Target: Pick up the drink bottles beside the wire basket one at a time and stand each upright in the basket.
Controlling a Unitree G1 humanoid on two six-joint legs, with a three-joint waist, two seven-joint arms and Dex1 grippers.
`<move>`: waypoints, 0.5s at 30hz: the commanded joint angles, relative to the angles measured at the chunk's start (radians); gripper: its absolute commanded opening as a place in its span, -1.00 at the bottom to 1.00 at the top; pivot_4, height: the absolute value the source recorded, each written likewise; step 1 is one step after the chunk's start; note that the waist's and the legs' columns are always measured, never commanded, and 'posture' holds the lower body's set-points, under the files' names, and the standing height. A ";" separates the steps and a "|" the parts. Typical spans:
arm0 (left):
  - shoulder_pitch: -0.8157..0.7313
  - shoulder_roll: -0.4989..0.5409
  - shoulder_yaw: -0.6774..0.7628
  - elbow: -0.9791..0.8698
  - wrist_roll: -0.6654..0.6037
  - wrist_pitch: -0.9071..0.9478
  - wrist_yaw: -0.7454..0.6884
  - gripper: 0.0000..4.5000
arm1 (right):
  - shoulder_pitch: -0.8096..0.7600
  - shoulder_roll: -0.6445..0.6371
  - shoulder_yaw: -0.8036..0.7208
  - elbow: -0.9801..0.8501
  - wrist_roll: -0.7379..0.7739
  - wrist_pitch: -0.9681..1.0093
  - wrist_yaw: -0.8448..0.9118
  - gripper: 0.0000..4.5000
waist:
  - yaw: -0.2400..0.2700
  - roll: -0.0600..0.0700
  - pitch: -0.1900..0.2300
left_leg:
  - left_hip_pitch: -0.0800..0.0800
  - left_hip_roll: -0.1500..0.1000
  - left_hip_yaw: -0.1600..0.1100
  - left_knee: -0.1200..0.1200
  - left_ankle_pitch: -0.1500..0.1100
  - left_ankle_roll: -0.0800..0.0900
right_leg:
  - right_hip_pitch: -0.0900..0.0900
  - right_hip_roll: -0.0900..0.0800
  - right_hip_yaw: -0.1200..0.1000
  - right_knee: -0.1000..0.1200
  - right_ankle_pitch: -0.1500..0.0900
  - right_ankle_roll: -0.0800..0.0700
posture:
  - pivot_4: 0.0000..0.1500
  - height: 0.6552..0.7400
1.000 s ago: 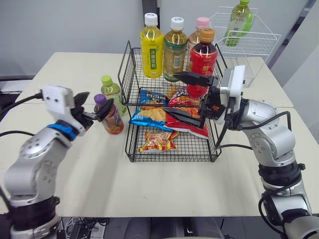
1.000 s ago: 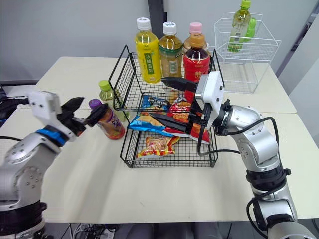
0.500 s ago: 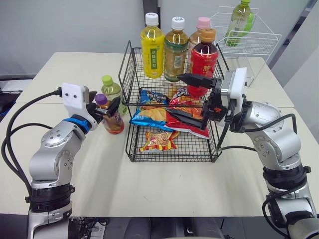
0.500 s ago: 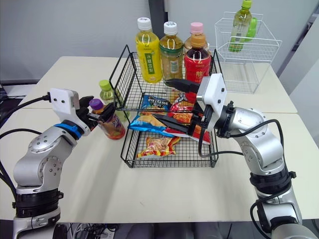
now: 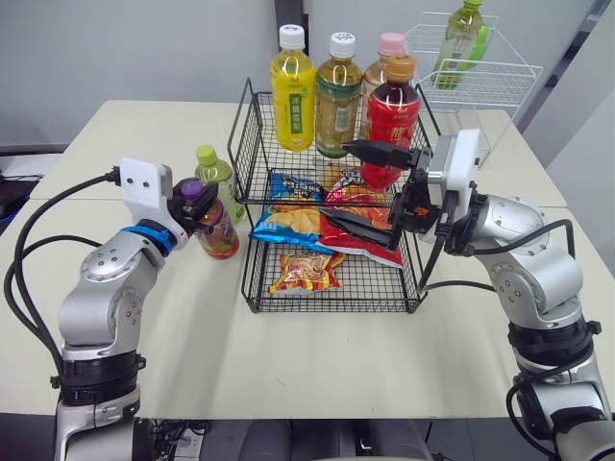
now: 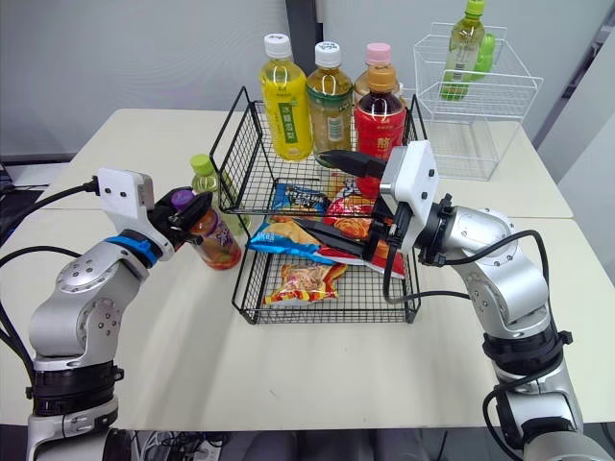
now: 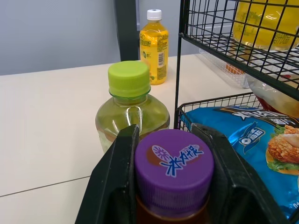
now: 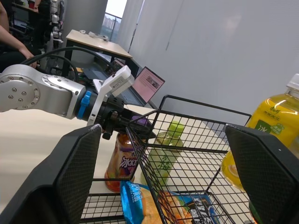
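A purple-capped bottle (image 5: pixel 218 235) of reddish drink stands on the table just left of the black two-tier wire basket (image 5: pixel 252 125). My left gripper (image 5: pixel 199 203) is shut on its cap (image 7: pixel 174 161), one finger (image 7: pixel 122 163) pressed against each side. A green-capped bottle (image 5: pixel 216 174) stands right behind it. On the basket's upper tier stand a yellow bottle (image 5: pixel 293 96), a tea bottle (image 5: pixel 338 101), a pink-capped bottle (image 5: pixel 390 46) and a red bottle (image 5: pixel 389 115). My right gripper (image 5: pixel 332 178) hangs open at the basket's right side, fingers spread wide, holding nothing.
Snack bags (image 5: pixel 303 274) lie in the basket's lower tier. A white wire basket (image 5: pixel 480 82) with a green bottle (image 5: pixel 461 38) stands at the back right. Bare tabletop lies in front of the black basket.
My left gripper's fingers, spread around the purple cap half a second ago, have shut onto it. The bottle stands where it was. The right arm has barely moved.
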 commanded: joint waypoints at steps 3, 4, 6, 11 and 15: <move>-0.053 0.090 0.113 -0.049 -0.104 0.026 -0.093 -0.39 | -0.012 0.013 -0.035 -0.021 0.012 -0.024 -0.016 1.00 | -0.001 0.000 0.001 | 0.000 0.000 0.000 -0.001 0.000 0.000 | -0.001 0.000 0.000 0.000 0.000 0.000 | 1.00 1.00; -0.072 0.122 0.128 -0.051 -0.128 0.038 -0.122 -0.39 | -0.013 0.016 -0.036 -0.020 0.013 -0.025 -0.018 1.00 | -0.001 -0.001 0.001 | -0.001 0.000 -0.001 -0.001 0.000 0.000 | -0.001 0.000 -0.001 0.000 0.000 0.000 | 1.00 1.00; -0.121 0.205 0.160 -0.043 -0.179 0.072 -0.188 -0.39 | -0.011 0.020 -0.040 -0.021 0.007 -0.031 -0.025 1.00 | 0.000 -0.002 0.002 | -0.002 0.000 -0.002 -0.002 0.000 0.000 | -0.002 0.000 -0.002 0.000 0.000 -0.001 | 1.00 1.00; -0.303 0.418 0.219 0.065 -0.350 0.217 -0.363 -0.39 | 0.010 0.024 -0.044 -0.038 -0.002 -0.033 -0.046 1.00 | 0.000 -0.002 0.003 | -0.007 0.000 -0.002 -0.002 0.000 0.000 | -0.005 0.000 -0.003 -0.002 0.000 0.000 | 1.00 1.00; -0.559 0.520 0.156 0.216 -0.419 0.296 -0.471 -0.39 | 0.029 0.022 -0.050 -0.051 -0.015 -0.035 -0.069 1.00 | 0.002 -0.002 0.003 | -0.008 -0.001 -0.003 -0.002 0.000 0.000 | -0.005 0.000 -0.004 -0.003 -0.001 0.001 | 1.00 1.00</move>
